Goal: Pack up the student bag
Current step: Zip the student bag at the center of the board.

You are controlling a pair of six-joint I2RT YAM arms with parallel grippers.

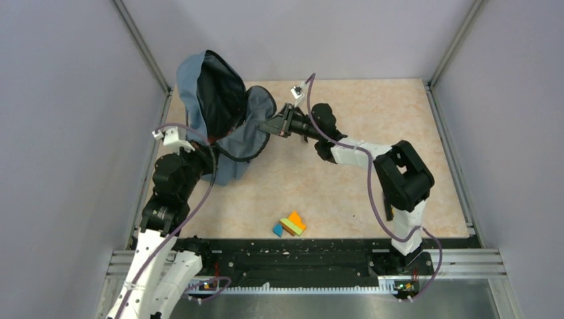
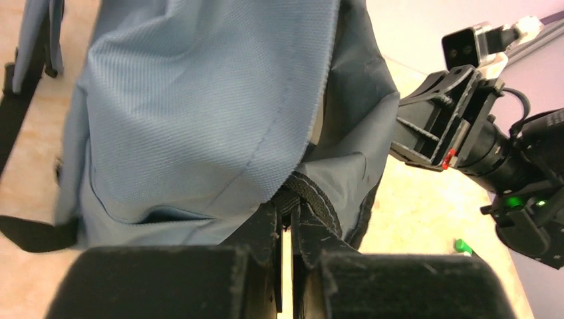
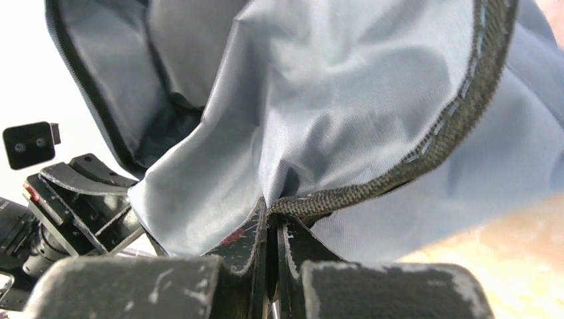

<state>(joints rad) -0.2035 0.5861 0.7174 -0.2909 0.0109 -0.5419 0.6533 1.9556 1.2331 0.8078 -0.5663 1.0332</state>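
The student bag (image 1: 219, 116), slate-blue with dark lining, stands at the back left of the table with its mouth held open. My left gripper (image 1: 207, 141) is shut on the bag's black edge band at the near left side; in the left wrist view the gripper (image 2: 287, 203) pinches the black webbing under the blue fabric (image 2: 199, 100). My right gripper (image 1: 269, 124) is shut on the bag's right rim; in the right wrist view the gripper (image 3: 271, 211) clamps the black zipper edge (image 3: 425, 149). A small stack of coloured toy blocks (image 1: 290, 224) lies near the front middle.
Black straps (image 2: 16, 100) lie on the table left of the bag. Grey walls enclose the table on the left, back and right. A black rail (image 1: 292, 256) runs along the near edge.
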